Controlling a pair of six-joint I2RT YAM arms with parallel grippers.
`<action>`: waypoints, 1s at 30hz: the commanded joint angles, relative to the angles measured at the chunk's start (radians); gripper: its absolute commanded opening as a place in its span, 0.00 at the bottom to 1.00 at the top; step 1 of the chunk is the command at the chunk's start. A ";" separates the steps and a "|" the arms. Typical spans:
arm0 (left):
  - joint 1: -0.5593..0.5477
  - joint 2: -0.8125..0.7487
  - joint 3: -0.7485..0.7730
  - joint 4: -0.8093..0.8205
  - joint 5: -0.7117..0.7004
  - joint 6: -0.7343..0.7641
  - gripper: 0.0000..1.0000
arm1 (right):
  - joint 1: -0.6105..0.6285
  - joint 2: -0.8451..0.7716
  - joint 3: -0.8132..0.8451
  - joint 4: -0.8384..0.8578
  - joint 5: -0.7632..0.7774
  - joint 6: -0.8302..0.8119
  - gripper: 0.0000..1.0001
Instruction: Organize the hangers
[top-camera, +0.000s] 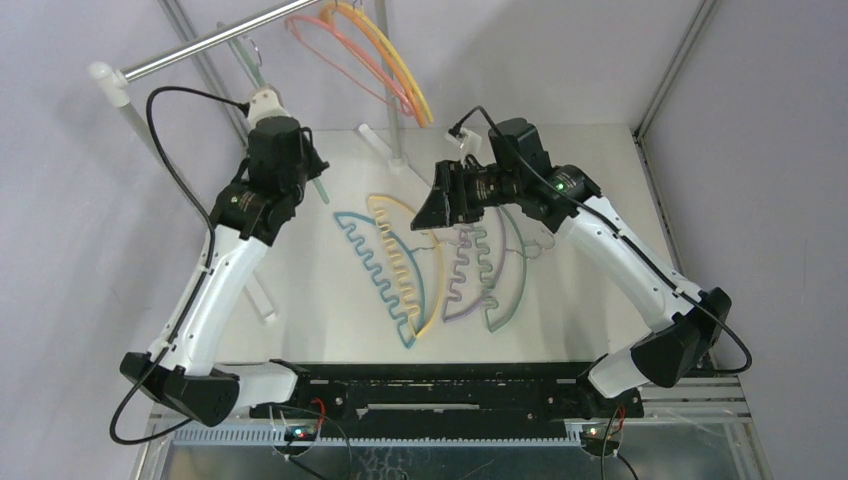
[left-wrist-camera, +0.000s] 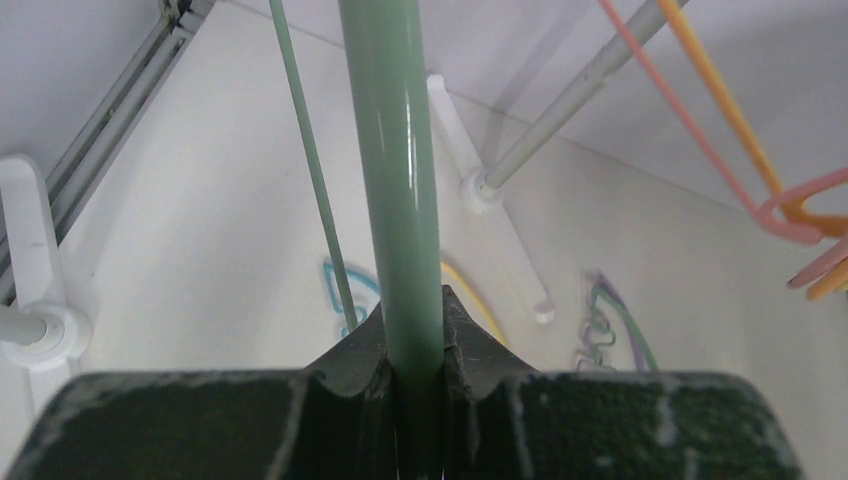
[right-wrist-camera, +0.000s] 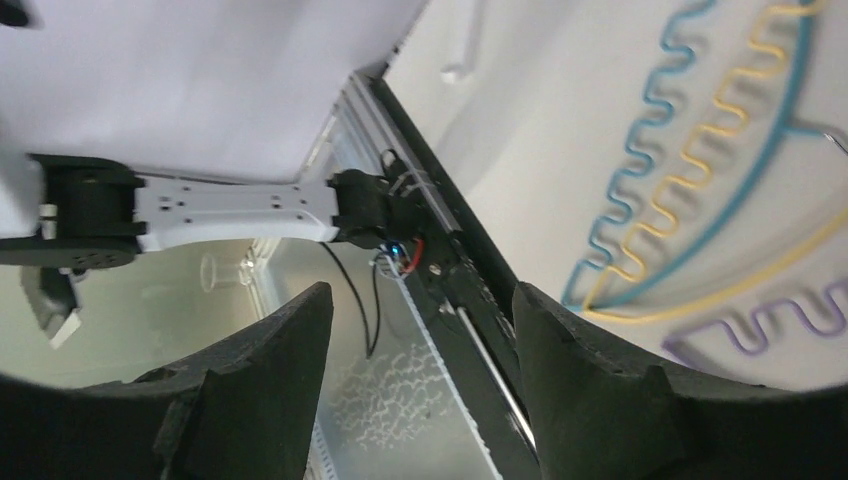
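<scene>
My left gripper (top-camera: 300, 155) is shut on a pale green hanger (left-wrist-camera: 390, 170); its thick bar runs up from between my fingers (left-wrist-camera: 465, 335), held above the table near the rail's left post. A pink hanger (top-camera: 345, 50) and an orange hanger (top-camera: 400, 65) hang on the rail; both show in the left wrist view, pink (left-wrist-camera: 700, 140) and orange (left-wrist-camera: 730, 100). On the table lie a teal wavy hanger (top-camera: 375, 275), a yellow one (top-camera: 405, 260), a purple one (top-camera: 468, 275) and a green one (top-camera: 512, 285). My right gripper (top-camera: 430, 205) is open and empty above them.
The silver rail (top-camera: 200, 45) crosses the back left on white posts, with a white foot (left-wrist-camera: 500, 230) on the table. The rig's black base bar (top-camera: 440, 385) lines the near edge. Metal frame uprights (top-camera: 670, 70) stand at the back corners.
</scene>
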 joint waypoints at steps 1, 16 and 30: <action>0.021 0.021 0.129 0.066 0.022 0.055 0.00 | -0.038 -0.038 -0.047 -0.030 0.038 -0.088 0.74; 0.142 0.205 0.317 0.040 0.192 0.022 0.00 | -0.109 -0.031 -0.142 -0.037 0.192 -0.142 1.00; 0.154 0.418 0.518 -0.034 0.358 -0.002 0.00 | -0.174 0.002 -0.136 -0.021 0.162 -0.131 1.00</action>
